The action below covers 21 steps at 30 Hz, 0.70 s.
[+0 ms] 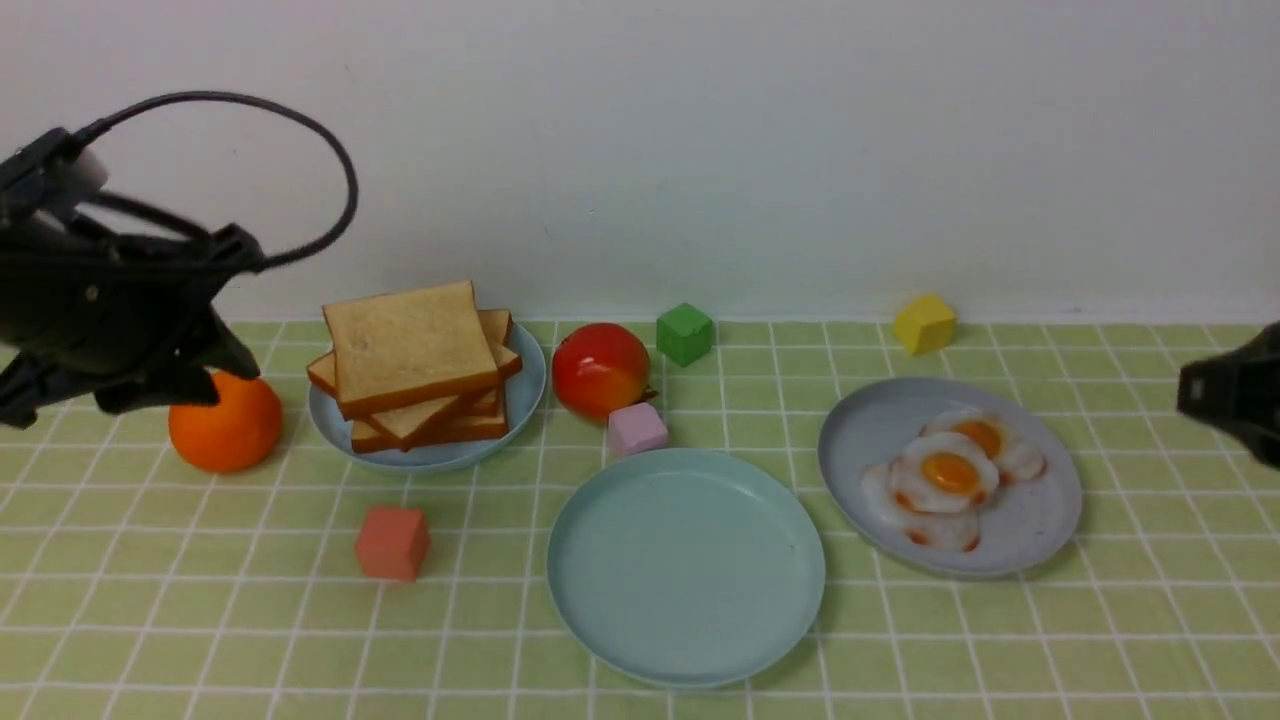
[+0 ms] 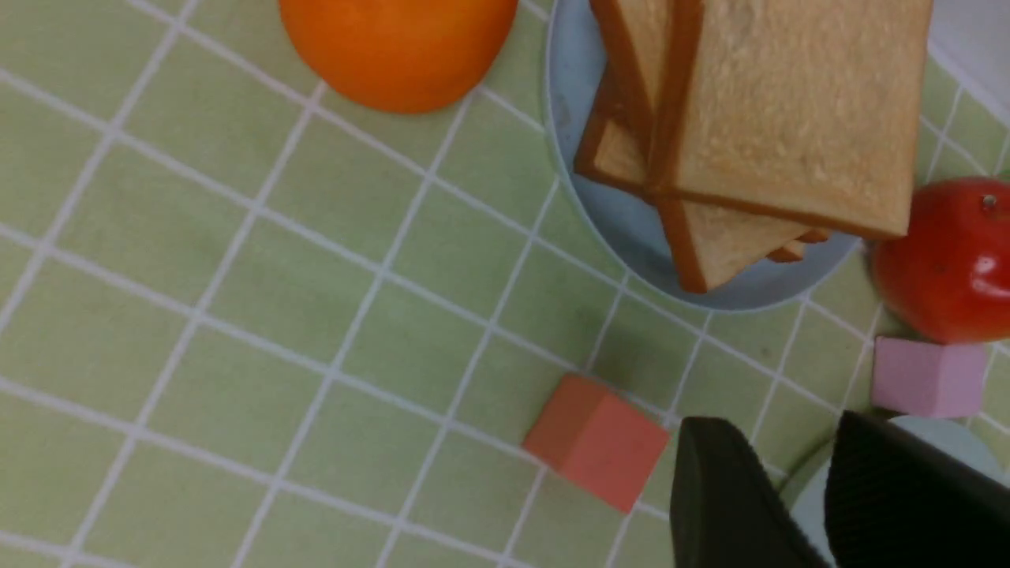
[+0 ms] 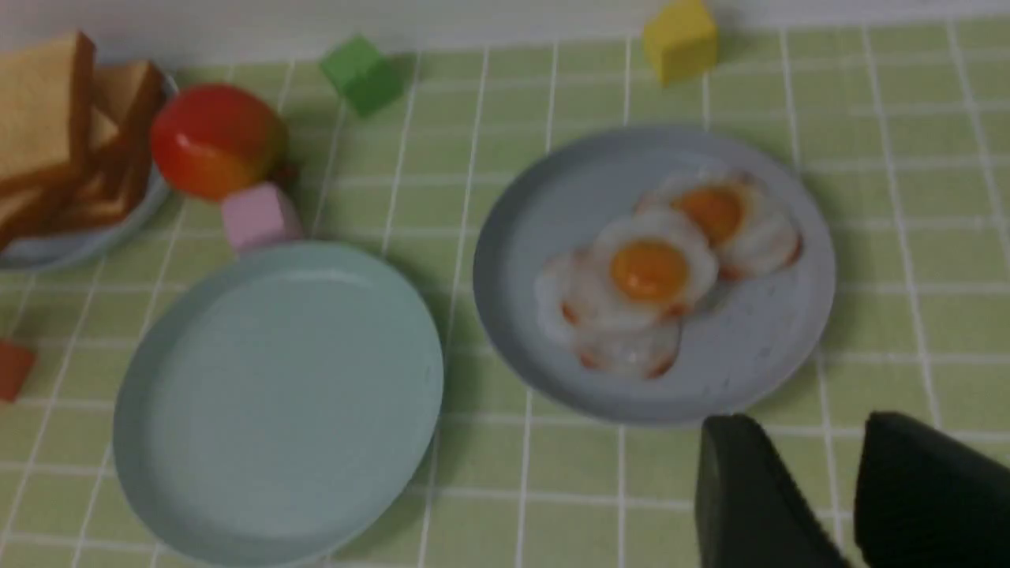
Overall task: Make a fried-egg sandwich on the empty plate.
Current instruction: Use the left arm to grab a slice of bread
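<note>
Empty plate (image 1: 686,566): round, shallow, low rim, smooth matte mint plastic, nothing on it. It sits between the two grippers, to the left gripper's (image 2: 777,442) right and forward-left of the right gripper (image 3: 797,434). No sandwich built.

Toast stack (image 1: 415,365): square slices, porous tan faces, darker crusts, fanned unevenly on a small pale-blue plate (image 1: 440,455), ahead of the left gripper. Fried eggs (image 1: 945,480): glossy white, wavy browned edges, domed orange yolks, overlapping on a grey-blue speckled plate (image 1: 1040,520), just ahead of the right gripper.

Also on the green checked cloth (image 1: 200,600): an orange (image 1: 225,425) partly behind the left gripper, a shiny red fruit (image 1: 600,370) and matte cubes: salmon (image 1: 392,542), pink (image 1: 637,428), green (image 1: 685,333), yellow (image 1: 923,323).

Left arm: raised over the cloth's left side, pitched down, cable looping above it. Fingers apart, nothing between them.

Right arm: only the tip shows at the front view's right edge, above the cloth. Fingers apart, nothing gripped.
</note>
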{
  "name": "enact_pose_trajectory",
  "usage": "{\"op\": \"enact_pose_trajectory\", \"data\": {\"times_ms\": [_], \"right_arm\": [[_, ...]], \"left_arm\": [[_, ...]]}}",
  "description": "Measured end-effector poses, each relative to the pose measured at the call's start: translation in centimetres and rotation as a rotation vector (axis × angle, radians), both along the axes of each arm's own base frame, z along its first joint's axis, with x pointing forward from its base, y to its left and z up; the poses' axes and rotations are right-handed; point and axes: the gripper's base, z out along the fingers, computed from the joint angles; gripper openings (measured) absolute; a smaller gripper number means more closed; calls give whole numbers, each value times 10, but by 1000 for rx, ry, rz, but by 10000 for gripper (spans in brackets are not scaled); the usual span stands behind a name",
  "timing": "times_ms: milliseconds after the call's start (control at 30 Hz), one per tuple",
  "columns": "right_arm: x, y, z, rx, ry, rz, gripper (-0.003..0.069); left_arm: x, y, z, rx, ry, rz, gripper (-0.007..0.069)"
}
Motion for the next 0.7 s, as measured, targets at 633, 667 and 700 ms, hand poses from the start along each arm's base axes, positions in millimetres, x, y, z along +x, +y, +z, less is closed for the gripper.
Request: {"op": "enact_pose_trajectory", "data": {"times_ms": [633,667,700], "right_arm": [[-18,60,26,330,-247,748,238],[-18,61,29,346,-272,753,238],[-17,61,30,350,-289,758,238]], "left_arm": [[137,68,-36,-271,-18,-110,405],[143,69,-39,-271,-18,-116,431],[147,70,-43,-271,-17,-120,453]]}}
